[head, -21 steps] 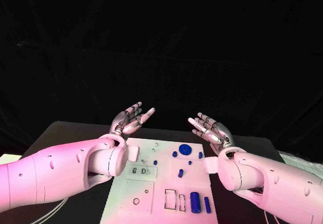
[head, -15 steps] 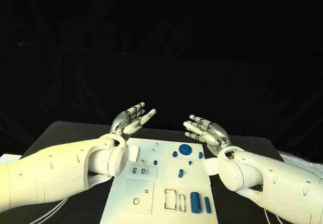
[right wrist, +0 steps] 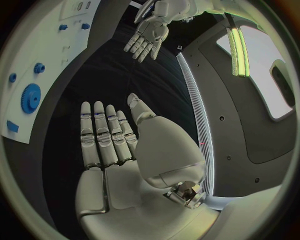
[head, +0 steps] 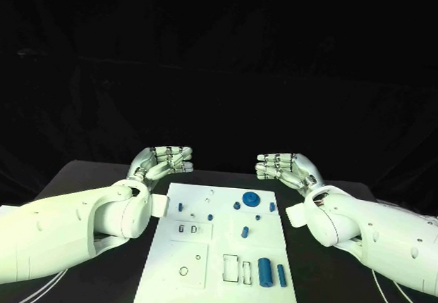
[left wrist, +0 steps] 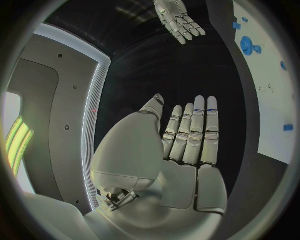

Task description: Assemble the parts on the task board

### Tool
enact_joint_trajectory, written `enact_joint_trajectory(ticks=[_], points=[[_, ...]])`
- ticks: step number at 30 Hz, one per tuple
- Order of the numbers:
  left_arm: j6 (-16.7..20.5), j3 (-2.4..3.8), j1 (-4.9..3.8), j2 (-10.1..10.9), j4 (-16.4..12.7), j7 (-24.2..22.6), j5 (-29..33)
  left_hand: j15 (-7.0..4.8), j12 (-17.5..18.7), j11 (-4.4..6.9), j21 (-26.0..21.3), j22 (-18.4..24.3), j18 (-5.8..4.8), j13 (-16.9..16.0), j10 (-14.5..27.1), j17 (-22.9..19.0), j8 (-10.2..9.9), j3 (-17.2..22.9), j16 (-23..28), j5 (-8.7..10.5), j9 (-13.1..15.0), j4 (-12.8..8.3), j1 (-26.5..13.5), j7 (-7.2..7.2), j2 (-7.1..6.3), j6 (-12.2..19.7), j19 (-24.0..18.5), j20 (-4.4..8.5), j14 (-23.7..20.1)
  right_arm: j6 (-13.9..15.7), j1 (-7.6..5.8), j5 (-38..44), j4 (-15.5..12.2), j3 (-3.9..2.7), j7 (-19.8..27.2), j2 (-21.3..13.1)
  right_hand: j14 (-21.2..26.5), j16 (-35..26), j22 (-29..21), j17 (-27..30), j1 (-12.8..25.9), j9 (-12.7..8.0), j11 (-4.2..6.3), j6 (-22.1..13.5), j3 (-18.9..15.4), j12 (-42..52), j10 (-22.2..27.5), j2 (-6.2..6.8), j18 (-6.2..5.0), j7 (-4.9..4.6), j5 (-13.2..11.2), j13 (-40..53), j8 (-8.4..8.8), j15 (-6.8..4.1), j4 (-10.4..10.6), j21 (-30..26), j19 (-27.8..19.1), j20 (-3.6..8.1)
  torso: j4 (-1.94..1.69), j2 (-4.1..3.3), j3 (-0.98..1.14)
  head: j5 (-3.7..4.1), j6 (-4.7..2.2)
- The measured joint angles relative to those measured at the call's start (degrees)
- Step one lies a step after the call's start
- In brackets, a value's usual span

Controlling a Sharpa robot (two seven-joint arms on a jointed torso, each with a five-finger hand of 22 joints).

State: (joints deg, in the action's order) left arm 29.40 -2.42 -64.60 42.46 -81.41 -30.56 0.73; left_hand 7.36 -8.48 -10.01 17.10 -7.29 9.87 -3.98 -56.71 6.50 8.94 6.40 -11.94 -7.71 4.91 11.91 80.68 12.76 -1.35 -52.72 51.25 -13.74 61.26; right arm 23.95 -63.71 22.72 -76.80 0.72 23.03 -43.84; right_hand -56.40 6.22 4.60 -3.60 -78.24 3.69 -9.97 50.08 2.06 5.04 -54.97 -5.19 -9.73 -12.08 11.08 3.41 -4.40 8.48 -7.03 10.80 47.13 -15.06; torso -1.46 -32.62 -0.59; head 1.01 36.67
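head view has the white task board [head: 221,254] flat in the middle of the black table [head: 94,177], running from near the robot toward the far edge. on it lie the blue parts: a round gear-like disc [head: 250,198] near the far end, a few small pieces round it, a small upright piece [head: 244,232] near the middle, and a thick cylinder [head: 265,272] with a thinner bar [head: 281,273] beside it toward the near right corner.

both hands are raised beyond the far end of the board, off the table and apart from every part. the left hand [head: 163,163] is past the far left corner, the right hand [head: 286,169] past the far right corner, the two facing each other with a gap between them. nothing touches the board.

left wrist view shows the left hand's fingers [left wrist: 195,131] straight and side by side, thumb out to one side, palm bare, grasping nothing; the board and disc sit well off past the fingertips' side. right wrist view shows the right hand's fingers [right wrist: 103,132] likewise stretched flat and close together, thumb apart, holding nothing, with the board's blue disc [right wrist: 30,97] off beside them and not in contact.
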Motion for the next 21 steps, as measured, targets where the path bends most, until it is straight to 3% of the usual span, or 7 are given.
enact_joint_trajectory(ticks=[5,10,17,18,21], points=[[-1.2,0.00,-0.11,2.4,-2.8,0.0,0.0,-1.67,0.0,1.30,0.9,0.3,-0.02,0.1,-4.3,1.0,0.0,0.4,-0.4,0.00,-0.6,-0.7,0.8,-0.74,0.21,-3.0,4.8,1.65,5.0,-0.3,-1.21,7.7,0.4,-0.44,-1.3,-0.5,-6.1,0.5,0.1,-0.3,-0.5,0.1,1.03,4.2,2.0,-0.3,-4.7,0.22,0.00,0.62,-0.3,0.1,0.00,-1.56,-2.0,1.7,4.8,1.59,-0.08,-0.84,0.07,0.20,-0.28],[-2.7,0.22,-0.46,4.9,-6.8,0.4,0.0,-2.87,1.0,2.25,2.1,0.3,-0.02,0.1,-6.5,2.3,-0.6,0.6,-1.0,0.00,-0.9,-0.9,1.0,-1.50,-0.02,-4.3,8.6,3.00,8.3,-1.3,-3.05,19.0,0.6,-0.87,-4.9,-0.9,-12.3,1.6,1.0,-1.0,-0.9,0.2,2.20,7.5,3.6,-0.4,-8.9,0.61,-0.01,1.43,-0.7,0.1,0.00,-3.49,-4.6,4.5,9.9,3.80,-0.28,-2.33,0.07,0.81,-0.64],[-4.4,0.48,-1.04,7.7,-12.3,1.3,0.6,-2.71,2.0,2.13,2.1,0.6,-0.02,0.2,-6.8,2.5,-1.3,0.5,-0.3,0.00,-1.0,-1.1,1.0,-1.31,-0.02,-4.5,8.8,3.11,8.2,-3.6,-4.45,37.9,0.1,-1.10,-12.1,-1.0,-20.9,4.0,3.6,-3.0,-0.3,0.2,3.93,10.5,5.0,-1.1,-12.9,1.75,0.00,2.80,-1.2,0.1,0.02,-6.22,-7.0,10.0,16.2,6.97,-0.73,-4.74,-0.14,2.12,-1.34],[-4.6,0.48,-1.07,8.0,-13.0,1.4,0.8,-2.63,2.3,2.01,1.9,0.8,-0.03,0.2,-6.9,2.6,-1.5,0.5,0.0,0.08,-1.0,-1.1,1.0,-1.31,-0.03,-4.5,8.8,3.12,8.1,-4.1,-4.61,40.9,0.0,-1.11,-13.3,-0.9,-25.0,6.1,5.6,-4.7,0.5,0.2,4.73,11.8,5.5,-1.3,-14.3,2.53,0.01,3.29,-1.6,0.1,0.30,-7.64,-7.9,13.9,19.5,8.76,-0.80,-5.05,-0.18,2.24,-1.42],[-5.0,0.57,-1.22,8.7,-14.6,1.8,1.5,-2.63,2.7,1.93,1.6,1.0,-0.04,0.2,-7.0,2.8,-1.9,0.0,0.3,0.66,-1.0,-0.6,0.4,-1.11,-0.69,-4.7,8.8,3.11,8.1,-5.4,-5.17,47.4,-0.2,-1.16,-16.0,-0.5,-27.3,10.1,8.1,-7.7,1.2,0.2,5.08,12.4,6.2,-1.3,-14.8,3.30,-0.01,3.55,-1.6,0.1,0.52,-8.76,-8.5,18.5,22.2,10.37,-1.06,-6.03,-0.24,2.64,-1.65]])
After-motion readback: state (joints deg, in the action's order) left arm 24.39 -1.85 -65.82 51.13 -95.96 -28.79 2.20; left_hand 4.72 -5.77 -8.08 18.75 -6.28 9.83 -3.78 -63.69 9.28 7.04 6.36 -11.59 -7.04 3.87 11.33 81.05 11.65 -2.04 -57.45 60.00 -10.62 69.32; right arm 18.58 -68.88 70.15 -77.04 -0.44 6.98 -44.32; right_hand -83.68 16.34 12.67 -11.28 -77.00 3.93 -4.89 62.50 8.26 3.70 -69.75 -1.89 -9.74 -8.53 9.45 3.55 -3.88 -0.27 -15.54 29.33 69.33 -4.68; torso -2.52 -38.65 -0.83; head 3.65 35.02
